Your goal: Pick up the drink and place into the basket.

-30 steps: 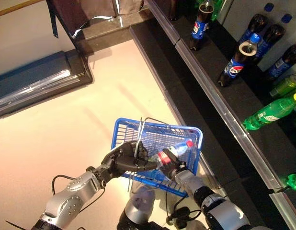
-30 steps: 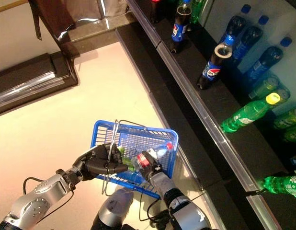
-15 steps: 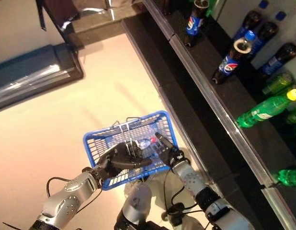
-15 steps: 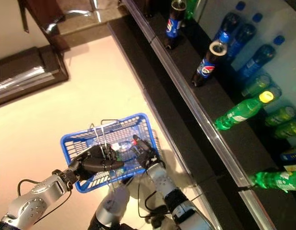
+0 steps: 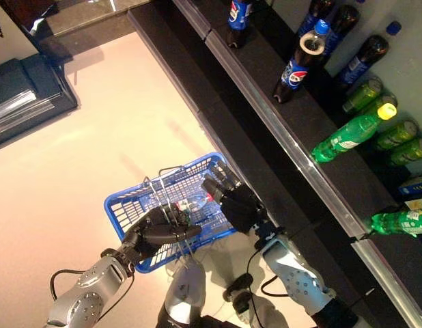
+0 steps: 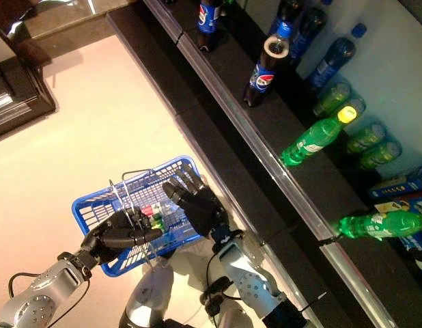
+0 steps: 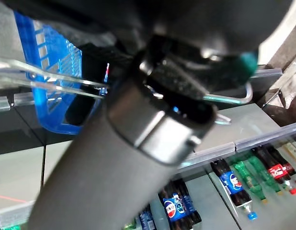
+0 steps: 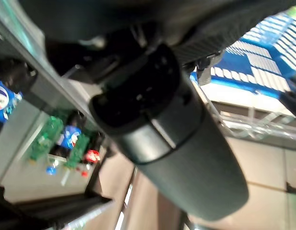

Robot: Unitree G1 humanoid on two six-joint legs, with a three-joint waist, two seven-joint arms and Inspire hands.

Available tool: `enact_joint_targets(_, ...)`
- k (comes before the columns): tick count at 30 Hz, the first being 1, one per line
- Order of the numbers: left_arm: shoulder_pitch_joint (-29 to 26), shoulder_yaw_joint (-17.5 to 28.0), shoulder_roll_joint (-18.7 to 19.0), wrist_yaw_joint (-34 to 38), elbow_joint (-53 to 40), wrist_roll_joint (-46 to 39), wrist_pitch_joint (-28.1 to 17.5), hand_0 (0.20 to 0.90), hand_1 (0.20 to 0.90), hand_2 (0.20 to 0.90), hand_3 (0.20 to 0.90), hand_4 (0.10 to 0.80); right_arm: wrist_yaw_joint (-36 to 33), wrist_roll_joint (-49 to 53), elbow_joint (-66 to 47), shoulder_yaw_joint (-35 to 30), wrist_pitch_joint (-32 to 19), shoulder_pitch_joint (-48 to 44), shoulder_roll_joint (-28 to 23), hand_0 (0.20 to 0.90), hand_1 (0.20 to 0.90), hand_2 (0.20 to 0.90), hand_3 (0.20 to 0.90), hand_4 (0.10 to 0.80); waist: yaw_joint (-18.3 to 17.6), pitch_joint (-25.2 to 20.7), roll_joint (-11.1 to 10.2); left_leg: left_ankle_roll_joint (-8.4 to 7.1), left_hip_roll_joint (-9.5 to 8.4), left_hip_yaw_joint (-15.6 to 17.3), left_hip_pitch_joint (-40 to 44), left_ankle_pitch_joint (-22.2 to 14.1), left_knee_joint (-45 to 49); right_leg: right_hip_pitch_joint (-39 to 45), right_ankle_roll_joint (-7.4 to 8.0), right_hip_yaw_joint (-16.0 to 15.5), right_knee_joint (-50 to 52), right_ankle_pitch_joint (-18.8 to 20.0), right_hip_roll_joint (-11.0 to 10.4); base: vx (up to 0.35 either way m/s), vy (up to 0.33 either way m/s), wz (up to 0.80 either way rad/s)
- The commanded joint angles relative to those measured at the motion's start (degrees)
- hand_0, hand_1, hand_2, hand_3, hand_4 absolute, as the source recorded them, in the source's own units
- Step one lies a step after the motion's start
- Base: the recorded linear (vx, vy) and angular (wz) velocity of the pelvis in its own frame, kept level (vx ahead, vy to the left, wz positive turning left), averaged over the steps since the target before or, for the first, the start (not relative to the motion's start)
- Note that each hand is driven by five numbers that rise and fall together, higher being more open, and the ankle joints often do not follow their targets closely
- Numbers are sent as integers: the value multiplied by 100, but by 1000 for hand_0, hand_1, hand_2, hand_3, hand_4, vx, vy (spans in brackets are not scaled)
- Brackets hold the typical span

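Observation:
The blue basket (image 5: 132, 203) hangs in front of me, held off the floor. My left hand (image 5: 158, 232) is shut on its thin wire handles (image 5: 161, 192). A clear drink bottle with a red cap (image 5: 192, 203) lies inside the basket; it also shows in the right eye view (image 6: 155, 211). My right hand (image 5: 233, 198) is open, its fingers spread over the basket's right rim, holding nothing. The right hand also shows in the right eye view (image 6: 197, 205).
A dark shelf with a metal edge (image 5: 286, 137) runs along the right. On it stand dark cola bottles (image 5: 295, 65) and green bottles (image 5: 351, 131). A dark low platform (image 5: 26, 89) sits at the far left on the pale floor.
My right hand has let go of the drink, which now lies in the basket, and has opened and lifted above the right rim. The camera view has shifted.

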Motion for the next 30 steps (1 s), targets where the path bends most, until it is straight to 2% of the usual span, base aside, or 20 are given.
enact_joint_targets(1,-318,604,-335,-860,-1842,-304,-1525,300,300,300,200,100,1122,-319,-994,126,-384,-39,29,900,900,900,900,800,-242,-587,-14,221,-219,420,-298,190,242,431,181,58,-264,266,233,-1,-57,-11)
enact_joint_targets(3,-263,635,-357,-809,-1765,-50,-1667,300,300,300,200,100,1153,-420,-1101,19,-489,49,-16,900,900,900,900,800,-284,-646,-35,210,-195,453,-233,180,224,462,171,108,-280,252,258,3,-42,-10)
enact_joint_targets(6,-182,707,-415,-758,-1664,-114,-1611,300,300,300,200,100,1105,-409,-1144,-157,-546,182,-65,900,900,900,900,800,-341,-746,-47,191,-166,505,-144,177,192,507,148,176,-299,223,299,-1,-14,-12)
enact_joint_targets(7,-93,754,-552,-503,-1479,25,-1727,300,300,300,200,100,1116,-561,-1043,-319,-605,386,-35,900,900,900,900,800,-430,-846,-47,166,-117,587,-54,156,166,529,129,234,-303,185,323,-32,-20,-18)
enact_joint_targets(10,-7,759,-655,-186,-1282,106,-1791,300,300,300,200,100,923,-625,-972,-432,-619,571,-47,900,900,900,900,800,-510,-935,-53,137,-80,653,8,155,140,542,118,297,-323,169,354,-35,-27,-20)
enact_joint_targets(11,96,776,-847,-3,-1079,173,-1745,300,300,300,200,100,865,-710,-781,-583,-595,721,-57,900,900,900,900,800,-581,-1011,-43,106,-31,708,89,179,74,568,89,337,-346,142,387,-36,-24,-8)
enact_joint_targets(15,332,823,-1132,364,-637,468,-1929,300,300,300,200,100,1098,-610,-409,-827,-849,1056,-30,900,900,900,900,800,-698,-1130,-1,47,71,767,216,256,-74,624,41,429,-408,114,465,-48,-42,-8)
enact_joint_targets(19,539,872,-1360,828,45,473,-2019,300,300,300,200,100,1659,86,-44,-1006,-1348,1325,183,900,900,900,900,800,-801,-1256,140,-40,185,783,297,383,-236,670,-21,501,-473,88,559,-20,-43,-10)
enact_joint_targets(21,587,883,-1455,851,333,452,-2088,300,300,300,200,100,1780,112,167,-1068,-1377,1389,264,900,900,900,900,800,-828,-1282,224,-73,209,773,286,447,-284,674,-34,505,-471,82,575,1,-2,-5)
enact_joint_targets(24,758,914,-1695,959,817,311,-2105,300,300,300,200,100,1785,-180,786,-1132,-1250,1504,314,900,900,900,900,800,-836,-1351,478,-167,269,747,250,694,-558,664,-33,464,-503,76,586,25,35,-8)
enact_joint_targets(25,770,920,-1713,940,845,317,-2108,300,300,300,200,100,1797,-206,823,-1137,-1258,1516,313,900,900,900,900,800,-839,-1354,490,-175,278,765,250,712,-579,666,-31,457,-510,79,585,31,83,2)
enact_joint_targets(27,834,933,-1843,943,1247,299,-2104,300,300,300,200,100,1586,-715,1220,-1213,-1165,1666,273,900,900,900,900,800,-926,-1394,611,-288,425,1222,204,928,-769,668,30,259,-580,151,493,46,98,25)
enact_joint_targets(28,818,925,-1884,886,1349,318,-2116,300,300,300,200,100,1571,-765,1284,-1229,-1194,1699,265,900,900,900,900,800,-981,-1406,602,-376,493,1456,270,877,-816,719,86,247,-572,60,467,4,139,65)
enact_joint_targets(29,715,884,-1974,791,1647,393,-2136,300,300,300,200,100,1382,-1090,1461,-1296,-1236,1764,232,900,900,900,900,800,-1144,-1407,635,-450,678,2160,275,985,-855,717,119,14,-578,95,365,-64,181,74)
enact_joint_targets(30,582,817,-2020,788,1896,336,-2138,300,300,300,200,100,1218,-1323,1593,-1345,-1234,1775,178,900,900,900,900,800,-1284,-1390,645,-469,785,2577,303,1007,-840,681,137,-146,-550,117,268,-188,348,106)
